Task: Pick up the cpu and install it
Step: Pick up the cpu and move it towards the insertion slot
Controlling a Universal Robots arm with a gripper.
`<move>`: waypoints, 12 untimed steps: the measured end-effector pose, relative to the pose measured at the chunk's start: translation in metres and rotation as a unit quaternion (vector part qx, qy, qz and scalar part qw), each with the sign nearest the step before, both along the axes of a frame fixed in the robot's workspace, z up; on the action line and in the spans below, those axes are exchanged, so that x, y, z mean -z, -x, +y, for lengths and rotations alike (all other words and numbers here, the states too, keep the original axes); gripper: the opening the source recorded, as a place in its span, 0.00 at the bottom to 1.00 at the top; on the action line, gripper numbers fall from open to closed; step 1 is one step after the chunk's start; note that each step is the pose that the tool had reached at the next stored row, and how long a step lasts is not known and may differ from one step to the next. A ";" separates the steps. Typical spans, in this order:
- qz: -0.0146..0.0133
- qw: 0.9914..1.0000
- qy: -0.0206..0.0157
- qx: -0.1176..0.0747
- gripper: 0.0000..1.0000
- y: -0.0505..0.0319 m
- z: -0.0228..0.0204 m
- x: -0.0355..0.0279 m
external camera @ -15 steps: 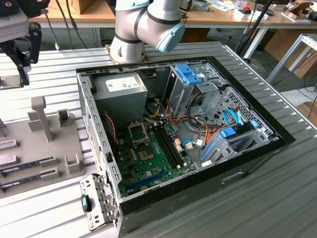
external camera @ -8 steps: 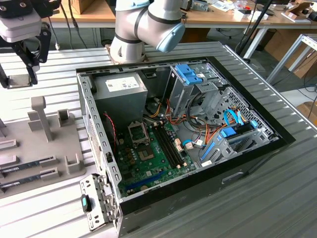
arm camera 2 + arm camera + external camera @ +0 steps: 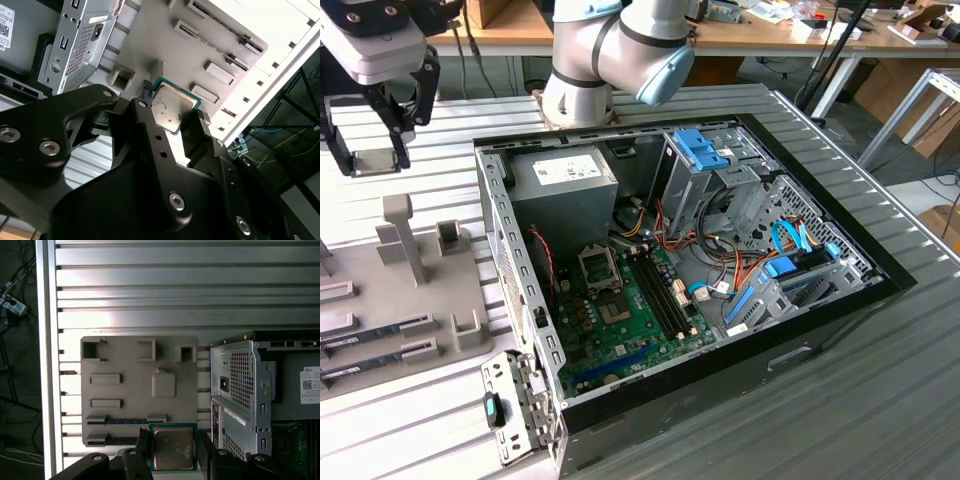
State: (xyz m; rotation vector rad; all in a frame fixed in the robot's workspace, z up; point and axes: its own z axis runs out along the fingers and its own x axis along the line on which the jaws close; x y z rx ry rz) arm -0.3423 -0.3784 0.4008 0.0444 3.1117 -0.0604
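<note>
— Exterior view, taken from its left: what is seen?
— The gripper [image 3: 372, 155] is seen raised over the grey tray [image 3: 430, 288]. The open computer case [image 3: 505, 240] is set to the exterior view's right, well apart from it.
— And where is the cpu [image 3: 173, 447] found?
— In both wrist views it is clamped flat between the black fingers [image 3: 145, 120], with its metal top shown above the tray's edge

Left of the computer case [image 3: 516, 272]
We see the parts tray [image 3: 430, 296] and, above it, the cpu [image 3: 173, 448], both to the exterior view's left of the case.
</note>
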 end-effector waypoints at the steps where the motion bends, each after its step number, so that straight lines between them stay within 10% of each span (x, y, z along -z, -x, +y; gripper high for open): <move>1: 0.000 1.000 0.000 0.000 0.47 -0.0012 0.0000 0.0000; 12: 0.000 1.000 0.000 0.000 0.47 -0.0196 0.0000 0.0002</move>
